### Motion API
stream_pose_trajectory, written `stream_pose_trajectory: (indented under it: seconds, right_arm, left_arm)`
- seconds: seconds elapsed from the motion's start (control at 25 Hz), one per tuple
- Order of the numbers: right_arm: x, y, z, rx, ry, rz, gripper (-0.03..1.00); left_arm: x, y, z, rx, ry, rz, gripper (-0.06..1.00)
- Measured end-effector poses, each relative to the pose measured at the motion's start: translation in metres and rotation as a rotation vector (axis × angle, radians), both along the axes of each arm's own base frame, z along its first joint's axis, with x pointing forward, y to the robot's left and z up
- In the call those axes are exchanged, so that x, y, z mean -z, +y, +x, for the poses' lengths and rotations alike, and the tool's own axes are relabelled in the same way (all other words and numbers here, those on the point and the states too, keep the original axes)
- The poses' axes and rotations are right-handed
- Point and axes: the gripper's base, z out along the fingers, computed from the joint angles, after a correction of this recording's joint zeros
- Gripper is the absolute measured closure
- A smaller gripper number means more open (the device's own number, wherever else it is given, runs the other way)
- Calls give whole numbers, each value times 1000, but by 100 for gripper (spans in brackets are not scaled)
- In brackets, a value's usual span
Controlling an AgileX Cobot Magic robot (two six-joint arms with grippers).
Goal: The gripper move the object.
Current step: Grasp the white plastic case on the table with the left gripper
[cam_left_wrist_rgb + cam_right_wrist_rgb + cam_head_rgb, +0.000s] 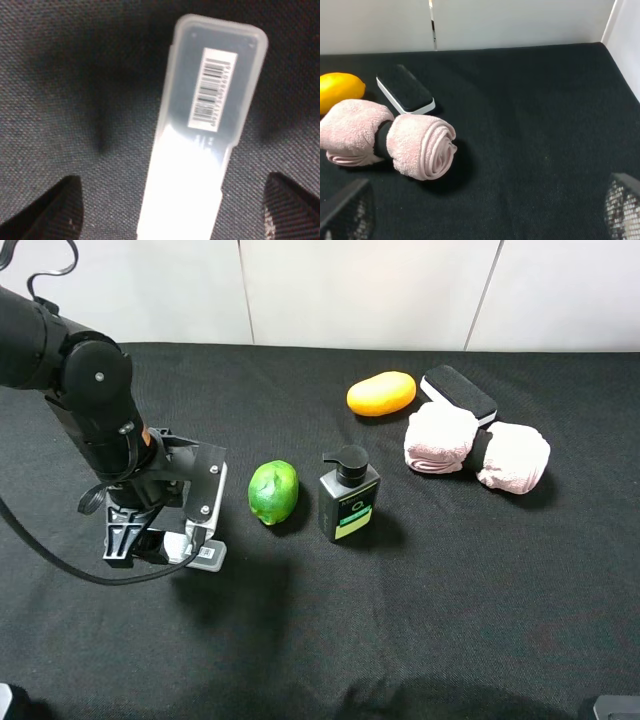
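The object (200, 145) is a slim white bar with a barcode label, lying flat on the black cloth. My left gripper (170, 212) hangs right over it, open, with one black fingertip (60, 205) on each side of the bar and neither touching it. In the exterior high view the left gripper (150, 540) is low at the left, and only the labelled end of the object (207, 556) sticks out from under it. My right gripper (480, 210) is open and holds nothing, with its fingertips (345, 210) far apart over bare cloth.
A green lime (273, 492) and a black pump bottle (348, 498) lie right of the left gripper. Further back are a yellow-orange fruit (381, 393), a black-and-white eraser block (458, 393) and a rolled pink towel (476, 445). White wall panels close the back.
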Motion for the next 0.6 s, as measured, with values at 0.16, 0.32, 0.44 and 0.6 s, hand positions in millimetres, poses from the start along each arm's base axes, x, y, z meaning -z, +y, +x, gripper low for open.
stream_pose_trajectory:
  seconds: [0.16,0.32,0.44,0.6]
  right_arm:
    - [0,0,0,0,0,0,27]
    - [0,0,0,-1,0,2,27]
    - [0,0,0,-1,0,2,27]
    - [0,0,0,-1,0,2,27]
  left_arm:
    - [0,-1,1,0,-9,-6,18]
    - [0,-1,2,0,-17,-11,18]
    - [0,-1,2,0,-20,-13,18]
    - [0,-1,2,0,-23,-14,18]
